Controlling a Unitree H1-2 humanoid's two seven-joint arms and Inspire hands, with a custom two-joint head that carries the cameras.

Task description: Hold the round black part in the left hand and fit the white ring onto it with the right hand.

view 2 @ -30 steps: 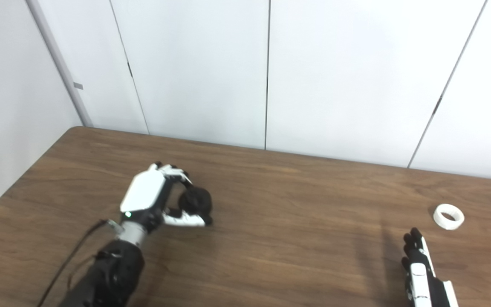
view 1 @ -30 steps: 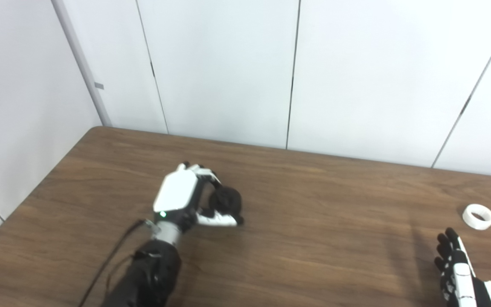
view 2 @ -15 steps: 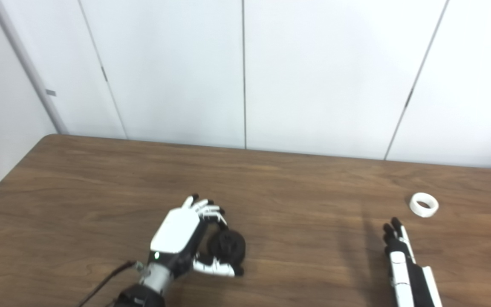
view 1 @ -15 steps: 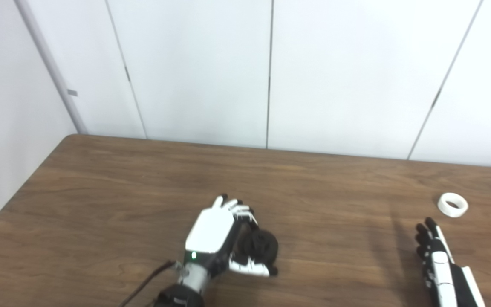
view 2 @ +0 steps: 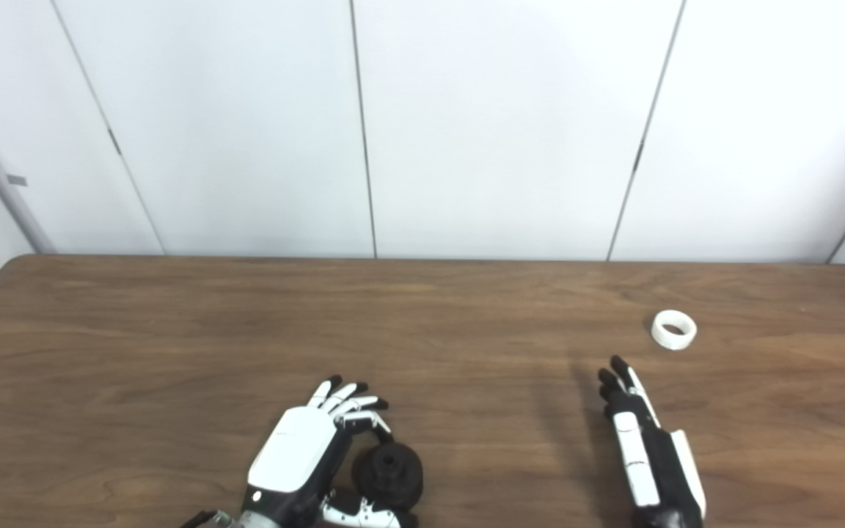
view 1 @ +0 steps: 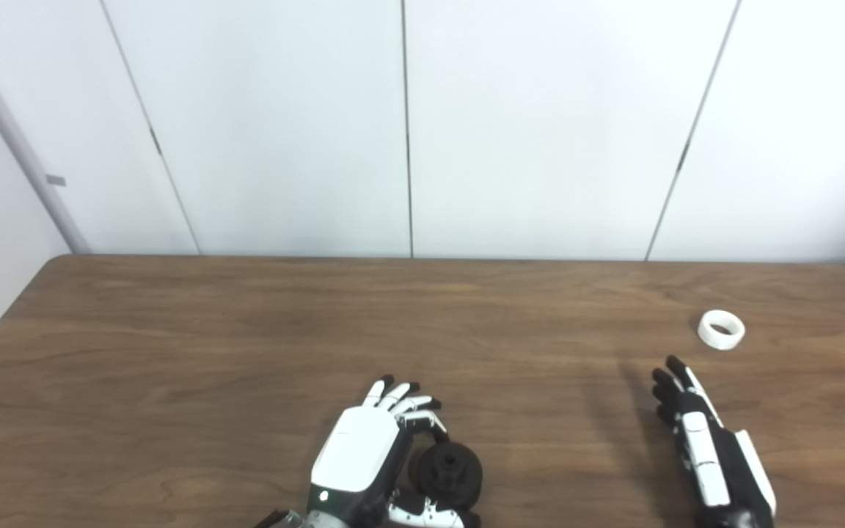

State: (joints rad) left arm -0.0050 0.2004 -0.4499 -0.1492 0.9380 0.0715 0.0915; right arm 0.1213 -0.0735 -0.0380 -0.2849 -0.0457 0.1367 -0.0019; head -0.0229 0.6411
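I note white ring (view 1: 721,329) lying just beyond my right hand (view 1: 708,444), fingers extended, empty; left hand (view 1: 364,458) grasping black part (view 1: 450,473).

Bare table (view 1: 540,323) between right hand (view 1: 708,447) and white ring (view 1: 721,329) (nothing between them).

White-backed hands (view 1: 353,458), black fingers (view 1: 663,381), seemingly.
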